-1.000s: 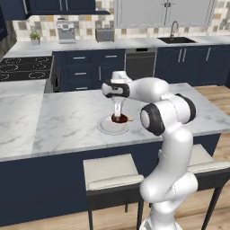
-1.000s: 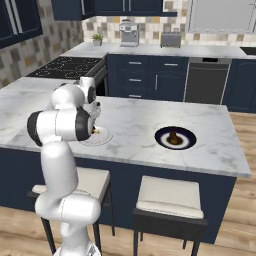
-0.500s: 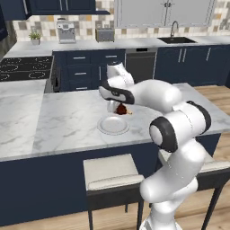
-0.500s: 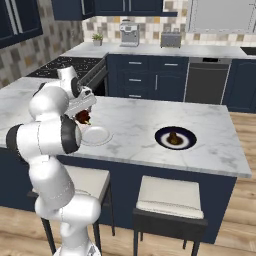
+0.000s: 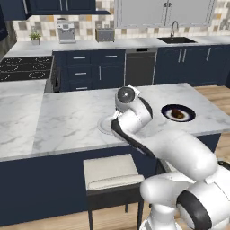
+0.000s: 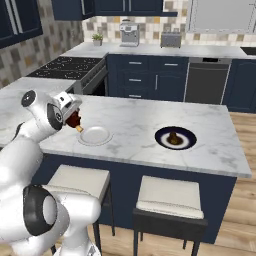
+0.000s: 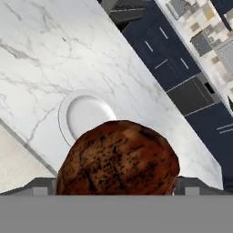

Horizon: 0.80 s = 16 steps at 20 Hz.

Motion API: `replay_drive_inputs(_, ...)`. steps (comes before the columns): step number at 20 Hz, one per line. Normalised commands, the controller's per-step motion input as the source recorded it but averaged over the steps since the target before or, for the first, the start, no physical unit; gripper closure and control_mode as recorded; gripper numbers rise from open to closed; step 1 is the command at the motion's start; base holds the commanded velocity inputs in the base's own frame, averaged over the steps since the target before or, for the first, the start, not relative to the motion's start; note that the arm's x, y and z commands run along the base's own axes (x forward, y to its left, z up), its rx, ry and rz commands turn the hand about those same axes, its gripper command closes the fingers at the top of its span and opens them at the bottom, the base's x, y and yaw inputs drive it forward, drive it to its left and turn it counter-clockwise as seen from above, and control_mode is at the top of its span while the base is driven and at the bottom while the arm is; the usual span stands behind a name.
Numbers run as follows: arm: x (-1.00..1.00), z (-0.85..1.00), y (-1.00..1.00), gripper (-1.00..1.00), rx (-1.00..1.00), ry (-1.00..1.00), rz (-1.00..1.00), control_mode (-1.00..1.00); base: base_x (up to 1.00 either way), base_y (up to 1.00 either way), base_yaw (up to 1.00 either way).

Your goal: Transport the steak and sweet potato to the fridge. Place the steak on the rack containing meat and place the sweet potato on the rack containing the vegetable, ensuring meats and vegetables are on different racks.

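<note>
The 2-finger gripper (image 6: 75, 120) is clamped on the flattish dark reddish-brown steak (image 7: 119, 159), its jaws spread wide around the chunk. In the hand view the steak sits right at the lens, mottled brown and red, with the grey fingertips (image 7: 42, 185) showing at either side of it. In the right base view the steak (image 6: 75, 120) hangs lifted off the white marble tabletop (image 6: 135, 125), just beside and above the near-left rim of the round white plate (image 6: 95, 135). The hand view shows that same white plate (image 7: 86, 113) bare beneath the steak.

In the left base view the white arm's forearm and wrist cover most of the plate (image 5: 104, 126), leaving its left rim visible on the tabletop (image 5: 67, 121).

Farther along the tabletop, well apart from the white plate, lies a round dark blue plate (image 6: 175, 138) with a dull dark-brown lumpy sweet potato (image 6: 173, 138) resting at its middle. The left base view shows the sweet potato (image 5: 179, 114) on this blue plate (image 5: 178, 113) to the right of the arm.
</note>
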Motion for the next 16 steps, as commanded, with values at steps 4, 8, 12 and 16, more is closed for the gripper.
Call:
replay_drive_inputs(4, -1.00, 0.66, -0.31, 1.00, 0.10, -0.22, -0.03, -1.00, 0.00, 0.00, 0.00)
replay_drive_inputs(8, -0.79, 0.74, -0.41, 1.00, 0.08, -0.25, -0.01, -1.00, 0.00, 0.00, 0.00)
replay_drive_inputs(12, -0.51, 0.82, -0.41, 1.00, 0.07, -0.16, 0.00, -1.00, 0.00, 0.00, 0.00)
replay_drive_inputs(16, -0.57, 0.51, -0.42, 1.00, 0.27, 0.00, -0.08, -1.00, 0.00, 0.00, 0.00)
